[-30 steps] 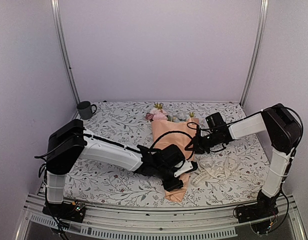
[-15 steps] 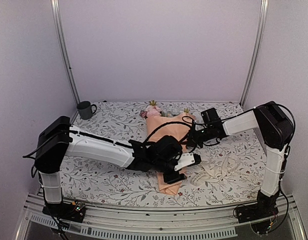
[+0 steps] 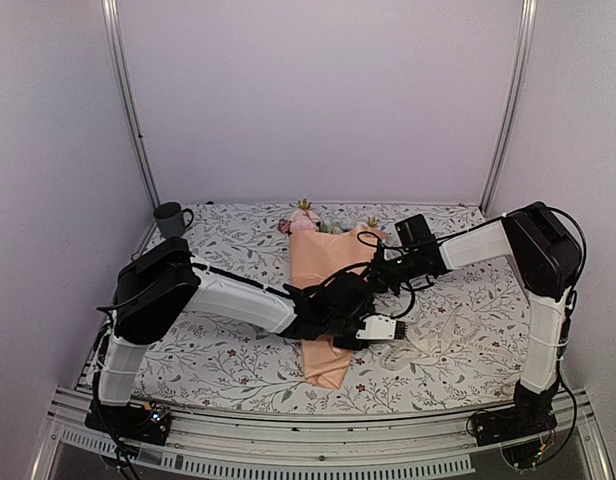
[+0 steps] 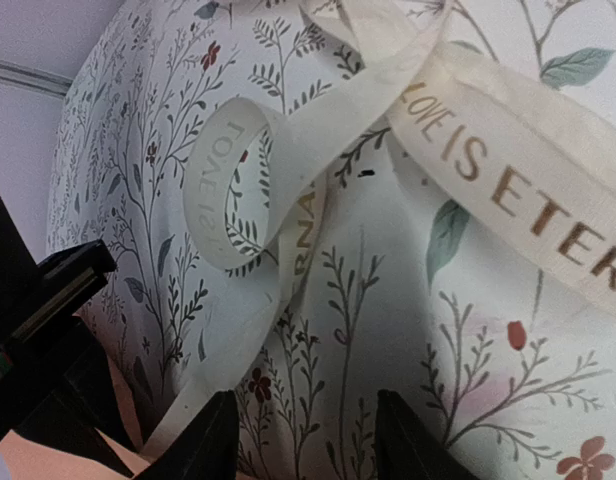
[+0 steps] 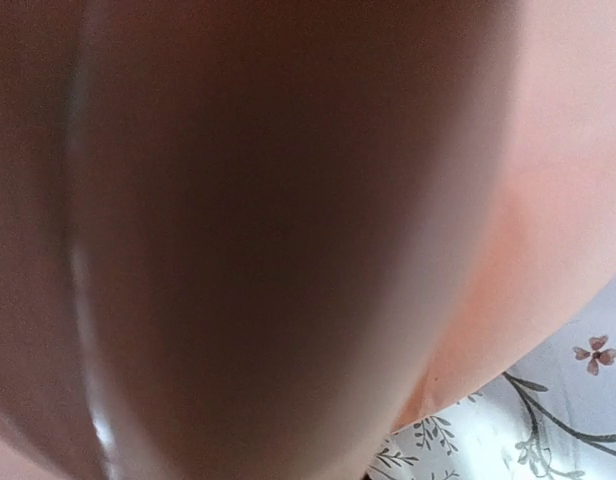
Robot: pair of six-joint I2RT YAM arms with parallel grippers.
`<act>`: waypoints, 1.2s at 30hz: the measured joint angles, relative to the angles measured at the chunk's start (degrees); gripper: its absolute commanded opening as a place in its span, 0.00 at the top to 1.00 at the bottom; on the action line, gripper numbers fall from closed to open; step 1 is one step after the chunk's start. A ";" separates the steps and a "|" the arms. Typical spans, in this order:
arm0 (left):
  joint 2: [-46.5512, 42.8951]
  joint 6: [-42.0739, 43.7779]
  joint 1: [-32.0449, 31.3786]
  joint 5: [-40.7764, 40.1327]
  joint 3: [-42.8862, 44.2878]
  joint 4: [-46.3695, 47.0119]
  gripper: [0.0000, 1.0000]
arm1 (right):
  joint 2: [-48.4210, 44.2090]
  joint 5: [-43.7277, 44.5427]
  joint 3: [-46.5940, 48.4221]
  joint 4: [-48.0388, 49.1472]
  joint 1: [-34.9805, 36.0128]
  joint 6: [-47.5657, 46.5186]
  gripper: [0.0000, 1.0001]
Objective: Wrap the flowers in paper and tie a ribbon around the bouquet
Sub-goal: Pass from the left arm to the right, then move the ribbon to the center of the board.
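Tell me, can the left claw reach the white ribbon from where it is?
Probably yes. The left gripper is open and points at the ribbon, which lies loose on the tablecloth just ahead, with nothing between.

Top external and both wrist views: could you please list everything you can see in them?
paper: one, peach-orange, wrapped as a cone around the stems, lying mid-table.
flowers: one bunch, pink, yellow and pale blooms, sticking out of the paper's far end.
ribbon: one, cream with gold lettering, loose and looped on the cloth right of the paper.
mug: one, dark grey, far left corner.
tablecloth: one, white with leaf print, covering the table.
left tool: one, black fingers apart, above the cloth beside the ribbon.
right tool: one, black, shut, at the paper's right edge; a grip cannot be confirmed.
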 measured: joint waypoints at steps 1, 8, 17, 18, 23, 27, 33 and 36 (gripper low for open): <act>0.68 1.05 0.39 -0.11 0.90 -0.09 0.53 | 0.00 0.02 0.15 -0.22 0.22 -0.24 1.00; 5.25 5.22 1.16 -4.48 8.50 0.22 0.52 | -0.04 0.02 0.68 -1.33 0.85 -1.09 1.00; 8.85 5.90 1.16 -5.79 11.30 -3.10 1.00 | -0.04 0.02 0.79 -1.79 1.09 -1.64 1.00; 9.01 5.64 1.11 -5.77 11.52 -3.56 1.00 | -0.04 0.04 0.85 -1.88 1.09 -1.66 1.00; 8.81 1.38 1.11 -5.18 12.98 -7.43 1.00 | -0.15 0.07 1.49 -2.71 1.11 -1.90 1.00; 6.27 -5.33 0.20 -1.27 11.69 -11.82 1.00 | -0.37 0.39 2.19 -4.00 1.09 -2.27 1.00; -3.98 -14.99 -5.84 7.43 3.65 -16.90 1.00 | -0.37 0.52 4.87 -5.53 1.09 -2.78 1.00; -8.15 -19.82 -9.92 11.76 0.72 -18.29 1.00 | -0.37 0.59 4.92 -5.95 1.05 -2.89 1.00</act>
